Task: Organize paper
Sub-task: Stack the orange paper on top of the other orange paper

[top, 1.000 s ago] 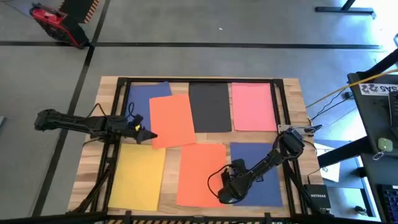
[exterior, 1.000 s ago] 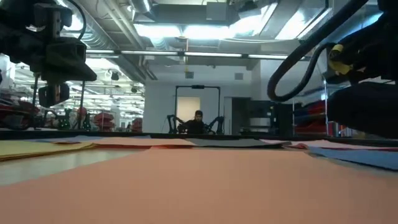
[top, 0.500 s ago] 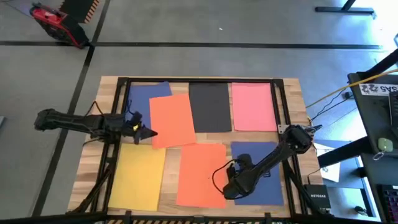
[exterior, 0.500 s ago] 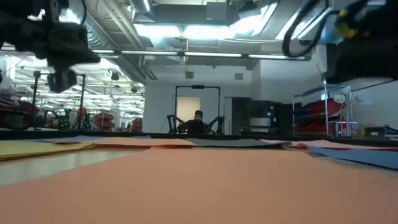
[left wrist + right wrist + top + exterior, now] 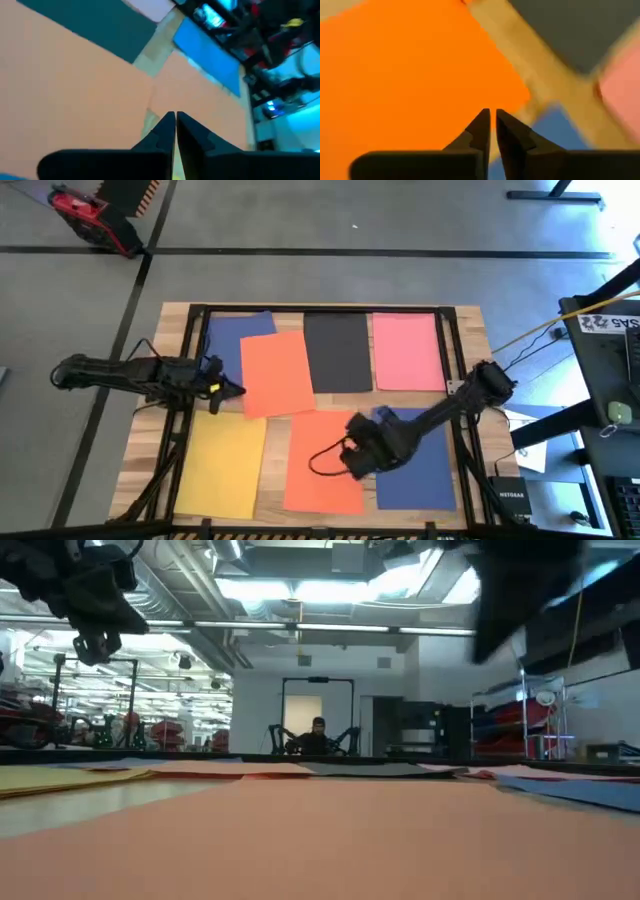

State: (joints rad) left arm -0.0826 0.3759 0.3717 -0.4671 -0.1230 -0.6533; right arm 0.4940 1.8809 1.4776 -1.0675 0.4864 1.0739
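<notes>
At the table's left edge my left gripper hangs with its fingers pressed together, empty, just at the left edge of the tilted orange sheet. That sheet lies askew, overlapping the blue sheet in the far left corner. Below it the yellow sheet sits at the near left corner. Along the far edge come the black sheet and the pink sheet, both square. At the near edge a second orange sheet lies beside a second blue sheet; my right gripper hovers over their seam, fingers narrowed to a slit, holding nothing. I judge the sorting barely begun: no stack exists. Next I should catch an edge of one sheet, probably the crooked orange one, which needs a low, flat pinch.
</notes>
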